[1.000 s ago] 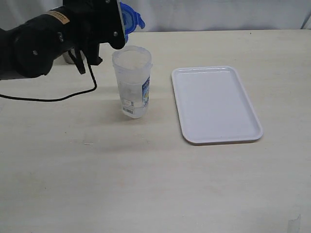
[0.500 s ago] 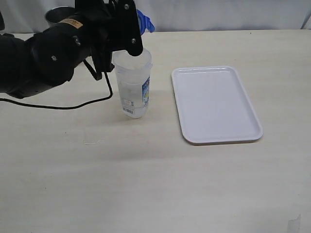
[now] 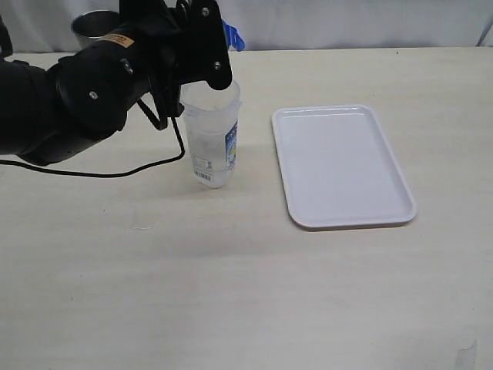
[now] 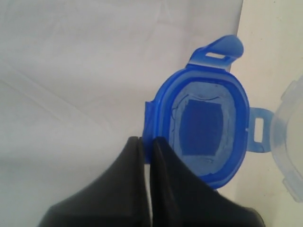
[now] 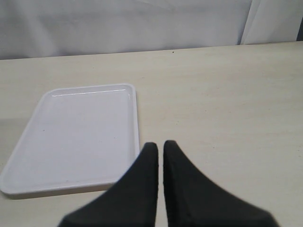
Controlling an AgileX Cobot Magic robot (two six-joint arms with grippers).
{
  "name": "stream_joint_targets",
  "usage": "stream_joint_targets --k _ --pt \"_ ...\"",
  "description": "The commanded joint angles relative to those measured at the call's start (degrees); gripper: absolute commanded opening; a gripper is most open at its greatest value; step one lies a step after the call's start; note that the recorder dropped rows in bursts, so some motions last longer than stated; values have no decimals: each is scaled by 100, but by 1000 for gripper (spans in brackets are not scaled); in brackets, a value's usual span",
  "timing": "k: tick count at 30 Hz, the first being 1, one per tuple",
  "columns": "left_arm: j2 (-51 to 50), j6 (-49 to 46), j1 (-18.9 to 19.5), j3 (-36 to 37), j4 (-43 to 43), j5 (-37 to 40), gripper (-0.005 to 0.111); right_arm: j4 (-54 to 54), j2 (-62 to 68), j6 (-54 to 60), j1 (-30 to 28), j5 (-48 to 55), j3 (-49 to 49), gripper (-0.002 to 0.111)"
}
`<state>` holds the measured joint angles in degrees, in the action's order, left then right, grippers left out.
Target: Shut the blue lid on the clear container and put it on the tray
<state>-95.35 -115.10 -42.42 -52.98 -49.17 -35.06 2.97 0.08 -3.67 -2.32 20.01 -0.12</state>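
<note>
Left hand [image 4: 147, 142] pinches round blue plastic lid [image 4: 203, 127] by its edge, tall clear plastic container [image 3: 212, 139] rim just beyond. Right hand [image 5: 160, 146] pressed together above bare counter [image 3: 231, 293], flat white plastic tray [image 5: 80, 132] edge just beside.

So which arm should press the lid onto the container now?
Left. The left tool pinches the blue lid by its rim, close to the open mouth of the clear container. The right tool is shut on nothing, facing the tray.
</note>
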Motion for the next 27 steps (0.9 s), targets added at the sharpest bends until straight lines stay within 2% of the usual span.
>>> stream_joint_targets --k 1,8,22,27 --pt "45 -10 -29 -46 -174 -102 0 49 -8 47 -23 -15 12 4" --pt "45 -357 -29 -46 -587 -111 0 49 -8 47 -23 -15 12 4" --pt "45 -370 -29 -46 -613 -219 0 49 -8 47 -23 -15 12 4" --pt "45 -421 -42 -46 -613 -506 0 49 -8 47 -23 -15 12 4"
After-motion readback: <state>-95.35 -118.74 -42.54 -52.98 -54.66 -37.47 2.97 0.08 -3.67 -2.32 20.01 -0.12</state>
